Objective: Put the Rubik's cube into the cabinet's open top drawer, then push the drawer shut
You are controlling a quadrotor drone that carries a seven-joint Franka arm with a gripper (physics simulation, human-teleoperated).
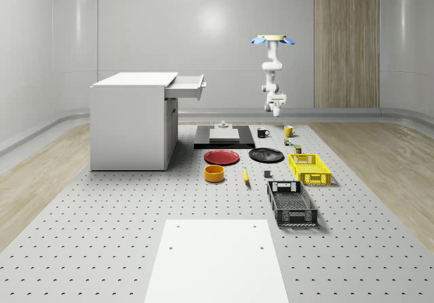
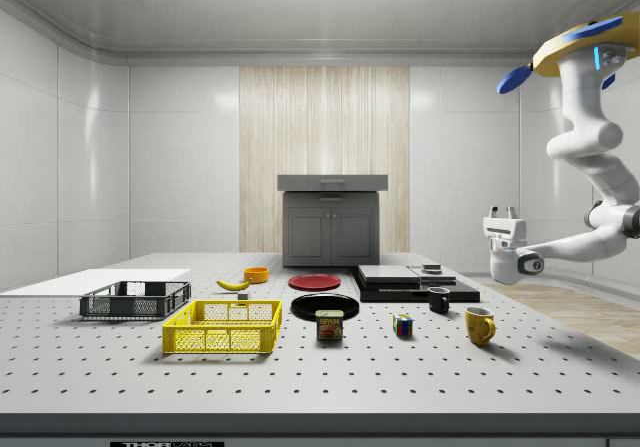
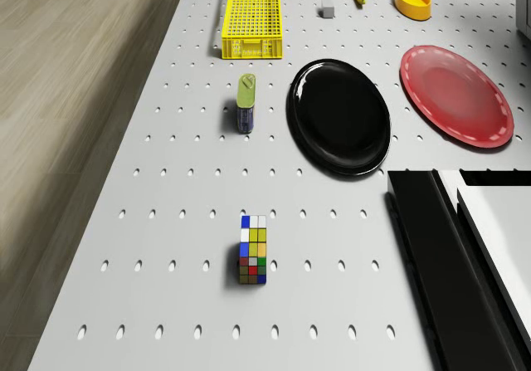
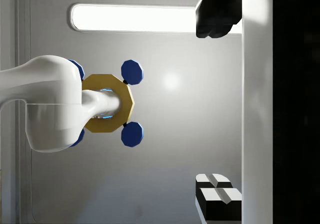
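The table [image 1: 102, 201] carries a cabinet [image 1: 129, 123] whose top drawer [image 1: 186, 86] stands open (facing the whole-scene view's right). The drone [image 1: 272, 41] hovers high over the table's far side, arm [image 2: 590, 157] hanging below. Its gripper [image 2: 502, 213] points upward, fingers apart, holding nothing. The cube [image 3: 253, 250] sits on the table near a black plate [image 3: 338, 115] and a can [image 3: 246, 103].

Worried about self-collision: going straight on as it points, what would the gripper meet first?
The gripper points upward; it would probably just miss the drone hovering over the table and meet the ceiling, though depth is unclear.
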